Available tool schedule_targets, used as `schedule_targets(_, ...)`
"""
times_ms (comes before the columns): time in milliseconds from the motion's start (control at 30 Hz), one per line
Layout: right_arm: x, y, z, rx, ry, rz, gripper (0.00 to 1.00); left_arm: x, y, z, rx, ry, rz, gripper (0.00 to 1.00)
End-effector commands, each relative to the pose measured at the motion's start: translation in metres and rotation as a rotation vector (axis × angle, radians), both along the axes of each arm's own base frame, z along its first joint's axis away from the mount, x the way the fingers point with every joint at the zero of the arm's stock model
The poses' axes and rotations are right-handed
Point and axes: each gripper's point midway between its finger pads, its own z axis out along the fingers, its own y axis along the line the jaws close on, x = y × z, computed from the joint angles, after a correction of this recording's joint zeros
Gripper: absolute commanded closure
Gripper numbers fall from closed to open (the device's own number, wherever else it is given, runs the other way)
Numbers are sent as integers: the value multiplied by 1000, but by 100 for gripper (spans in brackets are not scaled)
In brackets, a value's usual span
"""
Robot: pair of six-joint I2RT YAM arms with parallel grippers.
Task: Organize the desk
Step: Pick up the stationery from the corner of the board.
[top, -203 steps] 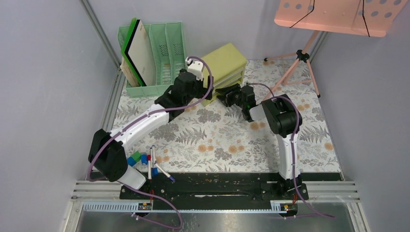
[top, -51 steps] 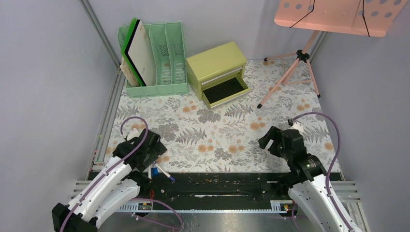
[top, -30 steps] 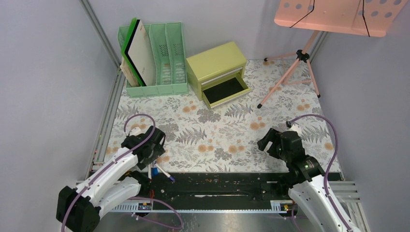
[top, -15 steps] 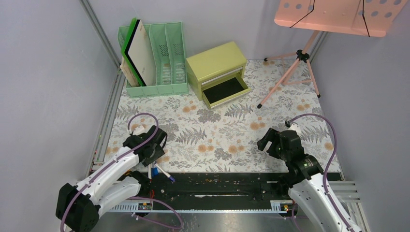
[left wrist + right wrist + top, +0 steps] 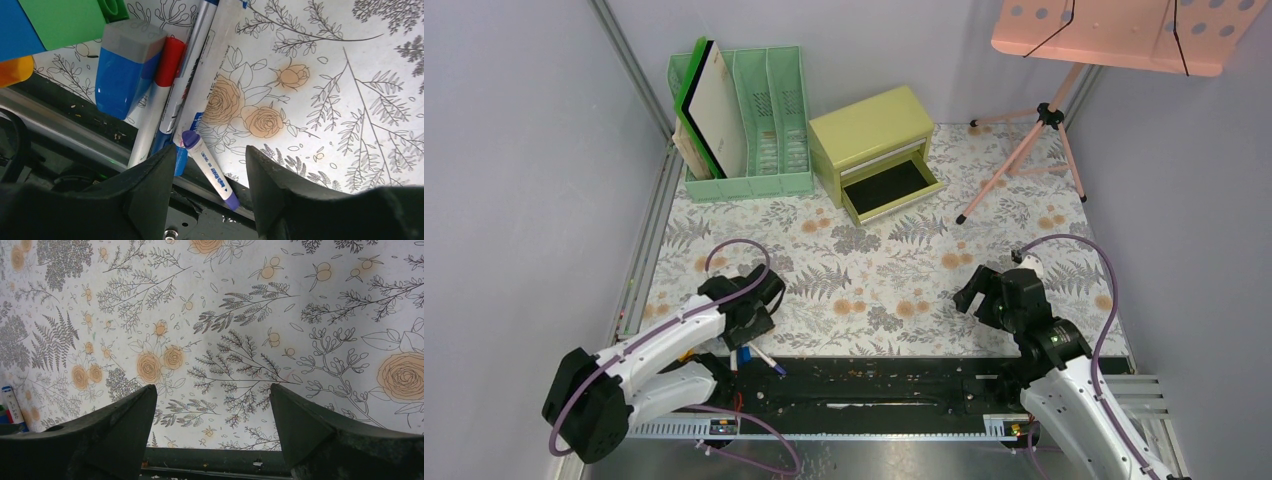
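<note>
On the desk [image 5: 874,270], one chest [image 5: 869,128], one rack [image 5: 769,185]

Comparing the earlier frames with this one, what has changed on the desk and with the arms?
Both arms pulled back from the drawer chest to the near edge; its bottom drawer now shows open. The left gripper then shifted right to hover, open, over the pens; the right gripper hangs open above the desk, barely moved. Nothing is held. Pens, blocks and file rack stayed put.
</note>
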Motion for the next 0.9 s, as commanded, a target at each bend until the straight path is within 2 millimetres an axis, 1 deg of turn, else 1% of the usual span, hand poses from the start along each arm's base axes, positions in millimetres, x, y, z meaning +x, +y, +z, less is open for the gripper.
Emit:
schedule_targets(0, 6, 5, 12, 25, -33, 11, 9, 1, -4, -5, 7, 19, -6, 46)
schedule_targets(200, 7, 5, 11, 19, -24, 15, 9, 5, -5, -11, 12, 10, -17, 49)
schedule_targets(333, 7, 6, 12, 23, -20, 17, 9, 6, -8, -19, 1, 9, -27, 53)
schedule_targets(467, 7, 6, 13, 23, -24, 17, 9, 9, -7, -21, 19, 7, -37, 59)
schedule_targets(533, 7, 6, 12, 22, -23, 17, 9, 11, -7, -21, 22, 4, -44, 64)
schedule_targets(600, 7, 6, 12, 22, -21, 16, 9, 13, -11, -21, 10, -5, -59, 71)
schedule_targets(667, 7, 6, 12, 21, -22, 16, 9, 16, -15, -21, -7, -14, -72, 74)
schedule_targets(733, 7, 6, 12, 21, -22, 16, 9, 19, -18, -20, -16, -18, -86, 80)
schedule_targets(867, 8, 6, 14, 22, -26, 20, 9, 22, -22, -19, -21, -17, -105, 96)
